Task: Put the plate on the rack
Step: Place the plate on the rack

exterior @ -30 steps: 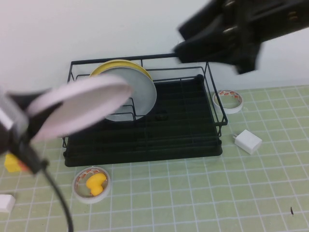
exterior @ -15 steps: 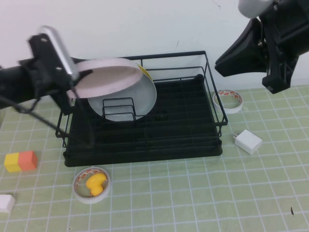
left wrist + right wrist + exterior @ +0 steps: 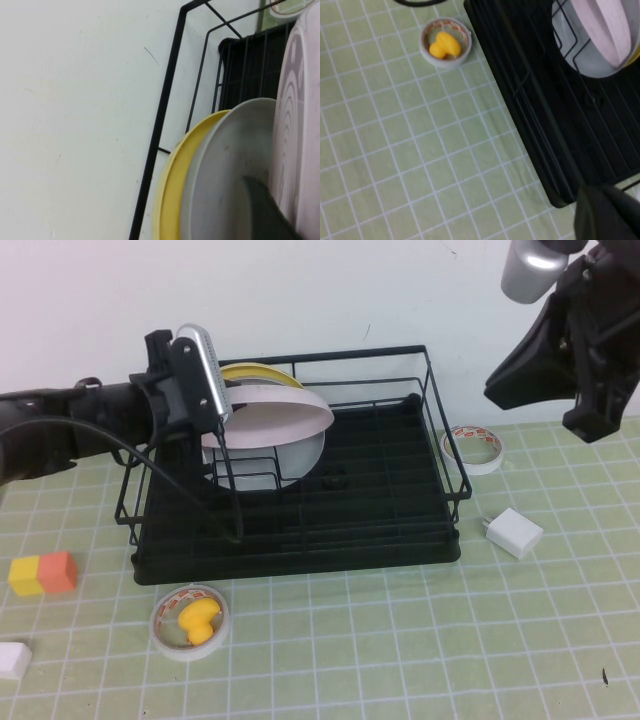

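Observation:
The pale pink plate (image 3: 285, 412) is held tilted, close to edge-on, over the left rear of the black wire rack (image 3: 300, 540). It hangs just in front of the grey plate (image 3: 300, 455) and the yellow plate (image 3: 262, 373), which stand upright in the dividers. My left gripper (image 3: 222, 415) reaches in from the left and is shut on the pink plate's rim. In the left wrist view one dark finger (image 3: 264, 207) lies between the grey plate (image 3: 230, 160) and the pink plate (image 3: 300, 125). My right gripper (image 3: 500, 390) is raised at the upper right, shut and empty.
A tape ring holding a yellow piece (image 3: 189, 621) lies in front of the rack. Another tape roll (image 3: 473, 448) and a white adapter (image 3: 513, 532) lie to its right. Orange and yellow blocks (image 3: 42, 573) and a white block (image 3: 13, 660) lie at the left. A white wall stands behind.
My left arm has carried the pink plate down from the front left and rightward over the rack, next to the grey plate. My right arm has drawn back to the right.

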{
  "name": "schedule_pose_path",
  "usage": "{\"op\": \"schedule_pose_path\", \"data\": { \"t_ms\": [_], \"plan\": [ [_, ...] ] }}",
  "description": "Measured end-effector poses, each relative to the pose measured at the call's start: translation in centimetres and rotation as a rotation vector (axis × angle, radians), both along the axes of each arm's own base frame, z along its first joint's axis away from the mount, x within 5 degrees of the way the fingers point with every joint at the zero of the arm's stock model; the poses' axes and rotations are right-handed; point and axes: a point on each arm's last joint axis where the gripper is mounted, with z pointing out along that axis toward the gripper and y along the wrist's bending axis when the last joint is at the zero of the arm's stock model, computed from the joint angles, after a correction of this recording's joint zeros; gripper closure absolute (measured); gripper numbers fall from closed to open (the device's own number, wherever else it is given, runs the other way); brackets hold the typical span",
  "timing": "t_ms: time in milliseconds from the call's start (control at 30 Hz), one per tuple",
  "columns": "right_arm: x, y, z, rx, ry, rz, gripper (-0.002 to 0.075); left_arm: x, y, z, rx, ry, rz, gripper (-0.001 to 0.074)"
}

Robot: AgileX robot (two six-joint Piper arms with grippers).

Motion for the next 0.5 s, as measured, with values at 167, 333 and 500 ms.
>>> {"op": "schedule_pose_path", "data": {
  "t_ms": [167,333,500],
  "plan": [
    [0.0,-0.1,-0.1,-0.011,0.003,-0.013,0.0726,0.1,0.0,-0.3,-0.022,0.028,0.02,0.0613],
    [0.0,-0.2,-0.1,-0.019,0.007,-0.018,0.0726,0.2,0.0,-0.6,-0.033,0.043,0.028,0.0603],
    [-0.1,-0.4,-0.3,-0.054,0.023,-0.013,0.0726,0.6,0.4,-1.2,-0.002,0.054,0.079,0.0491]
  ]
}}
